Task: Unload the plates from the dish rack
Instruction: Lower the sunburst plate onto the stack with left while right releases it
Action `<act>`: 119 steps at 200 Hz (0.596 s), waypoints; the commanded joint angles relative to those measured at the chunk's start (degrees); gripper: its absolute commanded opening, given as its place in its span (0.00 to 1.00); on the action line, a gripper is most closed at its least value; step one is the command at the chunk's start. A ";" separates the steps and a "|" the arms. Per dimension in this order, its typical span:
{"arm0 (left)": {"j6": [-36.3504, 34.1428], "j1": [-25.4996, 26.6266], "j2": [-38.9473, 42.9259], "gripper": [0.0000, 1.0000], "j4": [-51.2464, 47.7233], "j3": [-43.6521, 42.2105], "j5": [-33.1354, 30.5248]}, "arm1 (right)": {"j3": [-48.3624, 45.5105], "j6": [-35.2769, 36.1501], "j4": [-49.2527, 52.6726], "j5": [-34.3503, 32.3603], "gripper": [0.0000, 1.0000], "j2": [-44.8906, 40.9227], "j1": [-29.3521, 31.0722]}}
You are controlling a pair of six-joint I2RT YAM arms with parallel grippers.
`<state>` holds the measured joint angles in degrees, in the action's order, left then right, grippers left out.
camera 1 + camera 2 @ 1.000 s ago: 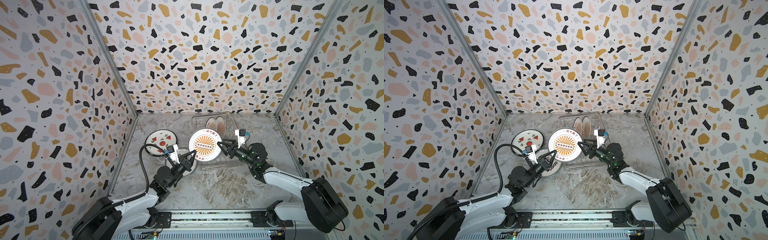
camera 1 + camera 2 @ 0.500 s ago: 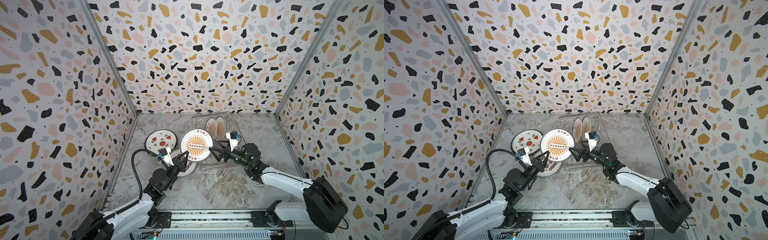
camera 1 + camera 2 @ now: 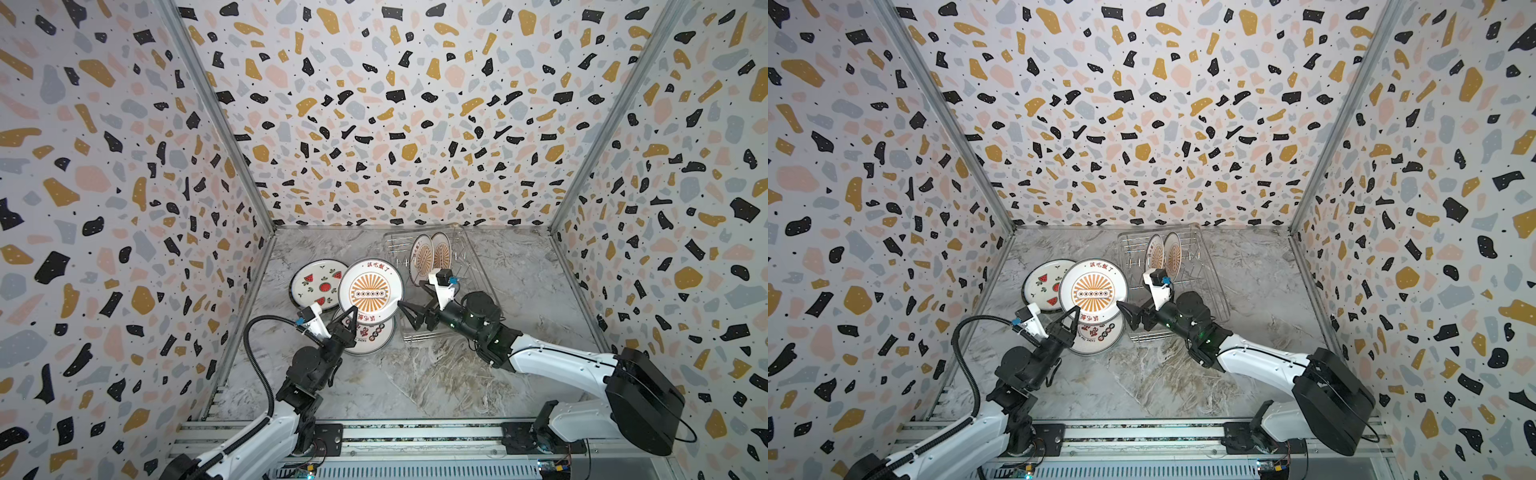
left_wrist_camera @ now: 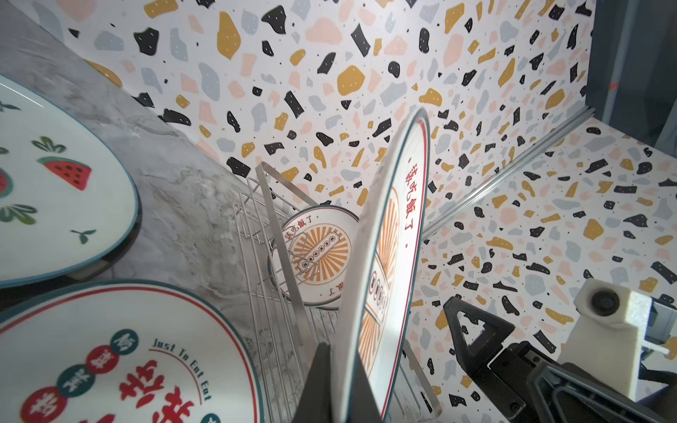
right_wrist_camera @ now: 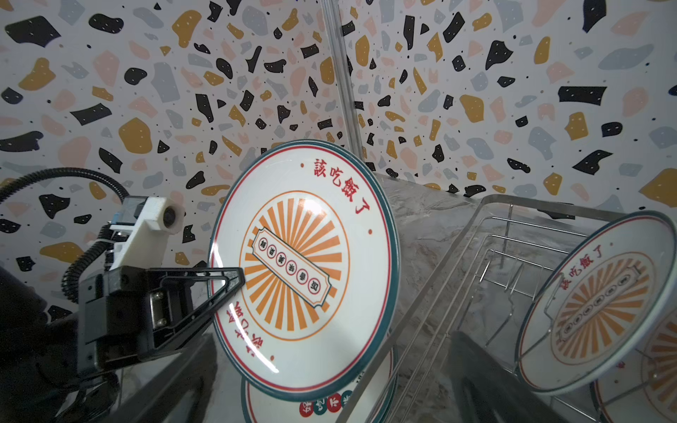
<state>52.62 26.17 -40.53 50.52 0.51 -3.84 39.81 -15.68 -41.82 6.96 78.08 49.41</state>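
Both top views, left fingers: left fingers (image 3: 352, 314) clamped on the lower rim of the sunburst plate (image 3: 371, 291), which stands upright above the surface (image 3: 436, 374).
Both top views, right fingers: right fingers (image 3: 405, 306) spread wide, just beside that plate's rim and seemingly not touching it.
Both top views, dish rack: dish rack (image 3: 397, 251) behind the right fingers, with two rack plates (image 3: 424, 255) standing in it.
Both top views, unloaded: lettered plate (image 3: 376, 338) flat under the left fingers; watermelon plate (image 3: 316, 282) flat beyond them.
Left wrist: sunburst plate (image 4: 388, 256) seen edge-on, its rim pinched between the fingers (image 4: 318, 388).
Right wrist: own fingers (image 5: 483, 377) apart and blurred; sunburst plate (image 5: 304, 267) ahead of them, dish rack (image 5: 476, 234) alongside.
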 commanded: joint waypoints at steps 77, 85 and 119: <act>6.24 -9.62 1.27 0.00 3.51 -4.35 6.41 | 16.01 6.50 5.65 -5.64 0.99 13.03 7.81; 6.35 -9.82 1.08 0.00 2.98 -4.31 7.05 | 17.32 6.61 6.44 -6.09 0.99 14.17 8.30; 6.35 -9.92 1.75 0.00 -2.17 -4.84 6.07 | 19.34 5.34 5.44 4.80 0.98 16.91 8.07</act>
<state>58.35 16.53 -39.90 47.07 0.38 1.69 57.34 -10.13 -36.69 5.80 94.94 57.36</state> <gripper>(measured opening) 0.077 0.980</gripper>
